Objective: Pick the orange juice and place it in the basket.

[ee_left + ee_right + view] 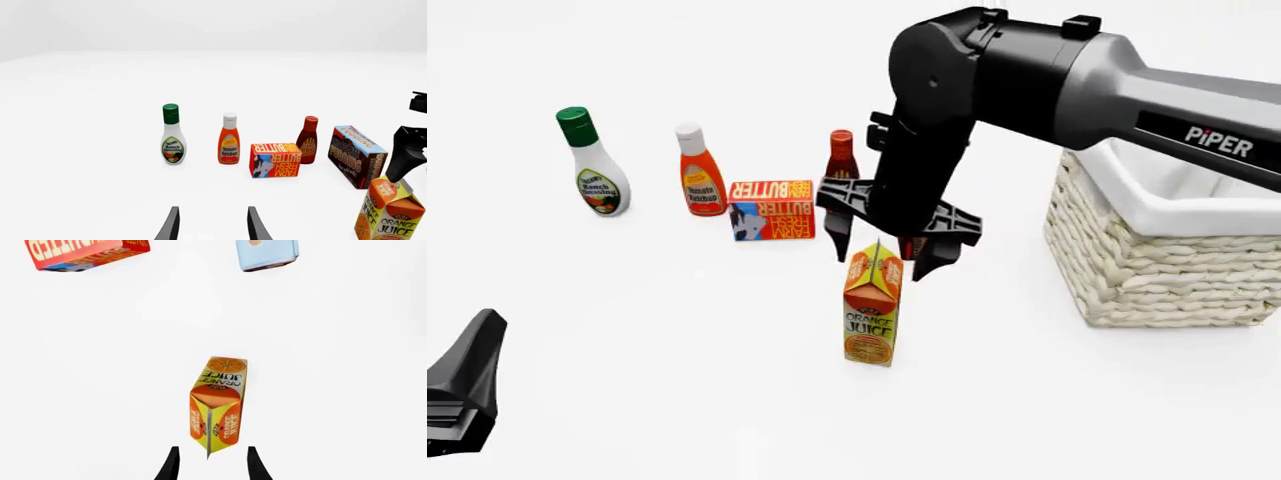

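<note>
- Left wrist view: my left gripper (212, 225) hangs idle over bare table, fingers spread with nothing between them; ahead stand the ranch bottle (173, 134), the ketchup bottle (229, 138), the butter box (275, 159), the dark sauce bottle (308, 139) and the pudding box (357, 156), in a loose row, well clear of my reach; the orange juice carton (389, 212) stands upright at the near end of the row, with my right arm's dark finger just above its peaked top.
- Front view: my right gripper (885, 247) points straight down over the carton (872, 312), fingers spread either side of the ridge, I judge so that I can close across the narrow top; the carton stands alone, nearer than the butter box (773, 209); the basket (1174, 260) waits to its right, well apart, open side up, so the carry looks short.
- Right wrist view: the carton's ridge (215, 412) sits centred between my open fingertips (171, 465); nothing is gripped yet.
- The table (667, 360) is plain, flat and white; the room behind is featureless white.
</note>
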You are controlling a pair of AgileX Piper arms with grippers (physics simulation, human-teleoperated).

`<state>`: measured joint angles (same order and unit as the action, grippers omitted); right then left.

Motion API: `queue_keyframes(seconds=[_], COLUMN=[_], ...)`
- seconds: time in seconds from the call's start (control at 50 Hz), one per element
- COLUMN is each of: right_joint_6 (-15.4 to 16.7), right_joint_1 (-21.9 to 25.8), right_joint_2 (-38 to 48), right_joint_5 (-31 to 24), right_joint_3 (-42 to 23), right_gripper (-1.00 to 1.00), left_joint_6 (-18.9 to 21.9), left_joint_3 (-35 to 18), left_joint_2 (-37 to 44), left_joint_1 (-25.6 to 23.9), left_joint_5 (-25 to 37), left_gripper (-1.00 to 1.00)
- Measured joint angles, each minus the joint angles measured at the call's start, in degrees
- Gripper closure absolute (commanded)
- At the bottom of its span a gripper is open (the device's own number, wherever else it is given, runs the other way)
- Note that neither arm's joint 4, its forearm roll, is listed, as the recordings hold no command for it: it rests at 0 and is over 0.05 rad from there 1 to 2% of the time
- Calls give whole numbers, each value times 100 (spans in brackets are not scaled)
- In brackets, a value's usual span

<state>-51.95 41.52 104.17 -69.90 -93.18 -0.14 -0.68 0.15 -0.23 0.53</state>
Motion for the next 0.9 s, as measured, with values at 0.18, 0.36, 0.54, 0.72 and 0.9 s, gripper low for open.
queue_keyframes(seconds=[0.18,0.36,0.54,0.72,0.9], right_joint_6=[12,25,18,17,24], right_joint_1=[-5,-24,-19,-23,-30], right_joint_2=[119,203,253,295,348], right_joint_5=[0,0,0,0,0], right_joint_3=[-75,-103,-118,-127,-143], right_gripper=[-100,-100,-100,-100,-100], left_joint_6=[0,0,0,0,0], left_joint_3=[0,0,0,0,0], left_joint_2=[0,0,0,0,0], left_joint_1=[0,0,0,0,0], left_joint_5=[0,0,0,0,0], left_gripper=[-100,-100,-100,-100,-100])
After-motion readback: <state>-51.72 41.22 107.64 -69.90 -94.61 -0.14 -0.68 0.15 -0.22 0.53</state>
